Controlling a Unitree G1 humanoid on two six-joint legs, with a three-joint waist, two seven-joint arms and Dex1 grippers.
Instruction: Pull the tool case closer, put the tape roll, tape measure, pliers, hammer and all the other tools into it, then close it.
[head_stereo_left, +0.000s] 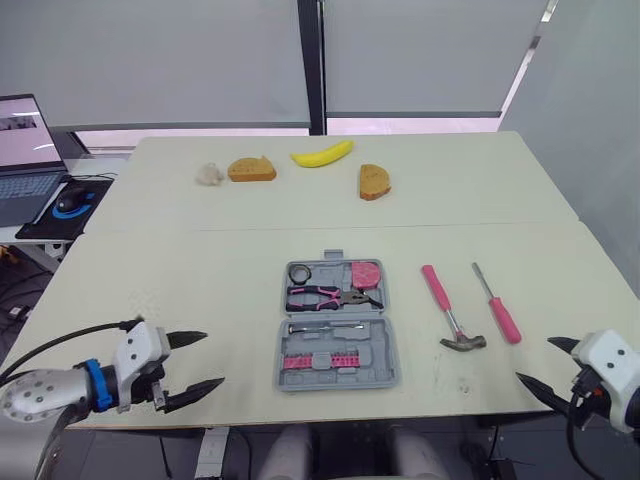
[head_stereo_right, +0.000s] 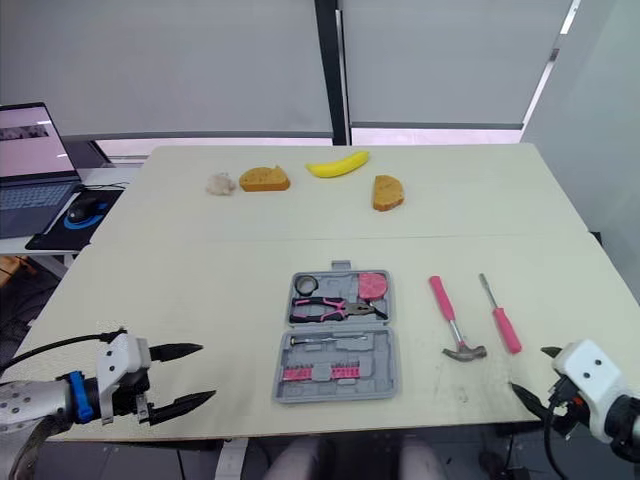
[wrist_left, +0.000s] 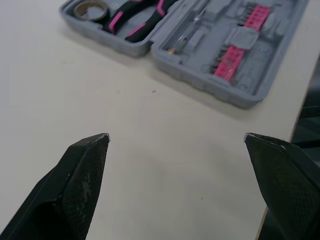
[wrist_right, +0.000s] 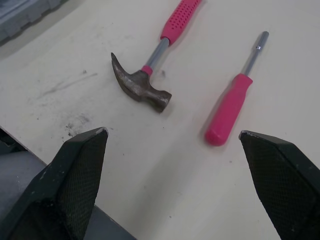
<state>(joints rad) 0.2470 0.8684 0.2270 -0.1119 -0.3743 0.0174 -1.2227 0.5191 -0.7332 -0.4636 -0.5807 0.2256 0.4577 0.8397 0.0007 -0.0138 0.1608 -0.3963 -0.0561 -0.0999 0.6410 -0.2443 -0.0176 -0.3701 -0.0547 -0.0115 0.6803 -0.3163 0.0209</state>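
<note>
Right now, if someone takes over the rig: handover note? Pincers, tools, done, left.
Left pincer: open, empty, over the table near its front edge, left of the tool case.
Right pincer: open, empty, at the front right edge, pointing toward the hammer.
Tool case: open, centred near the front edge.
Done: tape roll, pliers and tape measure lie in the case.
Left: the hammer and the pink-handled screwdriver lie on the table right of the case. Put both in, then close it.
</note>
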